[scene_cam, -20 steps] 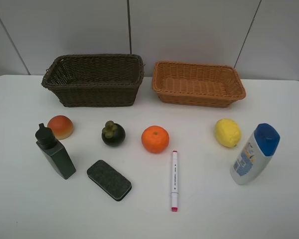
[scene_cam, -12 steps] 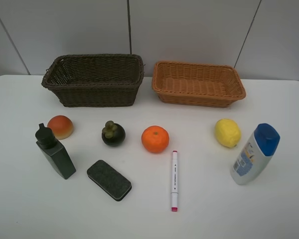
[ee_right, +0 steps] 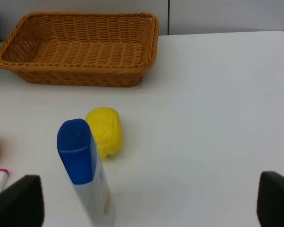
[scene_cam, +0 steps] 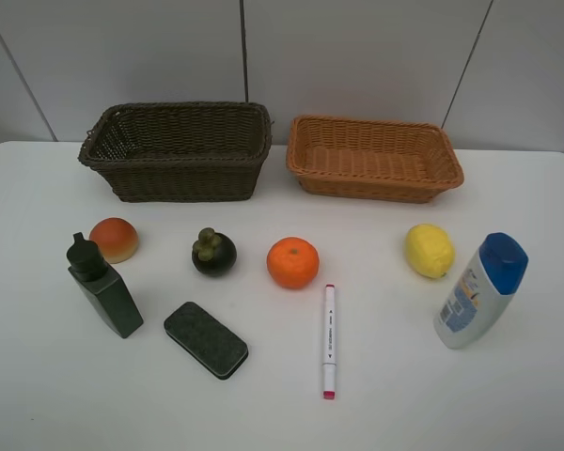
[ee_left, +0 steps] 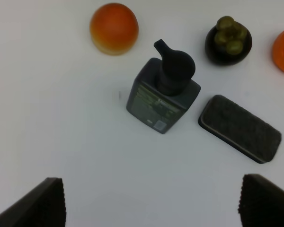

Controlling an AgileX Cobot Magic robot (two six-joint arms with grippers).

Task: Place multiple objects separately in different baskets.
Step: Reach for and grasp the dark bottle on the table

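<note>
On the white table stand a dark brown basket (scene_cam: pixel 177 150) and a light orange-tan basket (scene_cam: pixel 374 157), both empty. In front lie a peach (scene_cam: pixel 115 239), dark green bottle (scene_cam: pixel 103 287), mangosteen (scene_cam: pixel 213 252), black eraser (scene_cam: pixel 206 339), orange (scene_cam: pixel 292 262), pink-tipped marker (scene_cam: pixel 328 339), lemon (scene_cam: pixel 429 250) and blue-capped white bottle (scene_cam: pixel 479 290). Neither gripper shows in the exterior view. My left gripper (ee_left: pixel 151 198) is open and empty, above the table short of the green bottle (ee_left: pixel 164 92). My right gripper (ee_right: pixel 146 194) is open and empty, near the blue-capped bottle (ee_right: pixel 85 170).
A grey panelled wall rises right behind the baskets. The left wrist view also shows the peach (ee_left: pixel 114 28), mangosteen (ee_left: pixel 228 44) and eraser (ee_left: pixel 239 128). The right wrist view shows the lemon (ee_right: pixel 104 131) and tan basket (ee_right: pixel 80 47).
</note>
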